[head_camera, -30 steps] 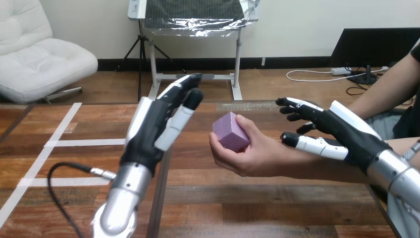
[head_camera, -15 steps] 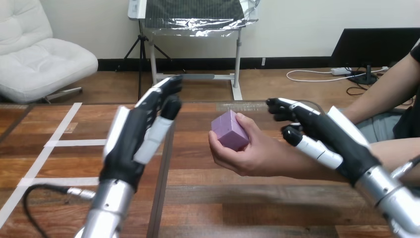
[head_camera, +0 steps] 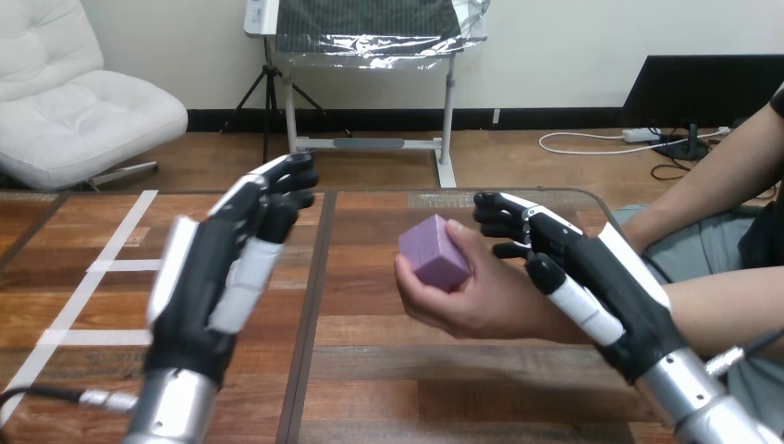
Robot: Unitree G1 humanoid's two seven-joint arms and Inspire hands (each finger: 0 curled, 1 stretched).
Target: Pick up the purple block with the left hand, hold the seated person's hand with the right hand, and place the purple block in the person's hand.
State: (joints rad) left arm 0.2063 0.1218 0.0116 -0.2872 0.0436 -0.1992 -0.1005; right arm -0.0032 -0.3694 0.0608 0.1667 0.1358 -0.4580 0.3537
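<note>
Nearest the camera, at about 7 o'clock in the view, the left arm's silver forearm (head_camera: 171,412) rose from the bottom edge and ended in the left hand (head_camera: 217,277), raised above the wooden table (head_camera: 388,370). Its fingers (head_camera: 277,190) were nearly straight, slanting up toward 1 o'clock, and it held nothing.

At about 5 o'clock the right arm's forearm (head_camera: 693,402) came in from the lower corner, and the right hand (head_camera: 615,287) reached toward 10 o'clock. Its fingertips (head_camera: 504,215) were spread and only loosely bent, not closed round anything. Its thumb (head_camera: 575,301) lay across the front of the person's wrist; whether it touched could not be told.

The person's hand (head_camera: 476,301) sat just at the 9 o'clock side of the right hand, near the middle of the view. The purple block (head_camera: 433,252) rested in that hand, gripped between the person's thumb and fingers, tilted and clear of the table. It lay at 3 o'clock of the left hand, apart from it, and at 9 o'clock of the right hand's fingertips, near them without touching.

Farther back, toward 10 o'clock, white tape lines (head_camera: 129,217) ran over the tabletop.
</note>
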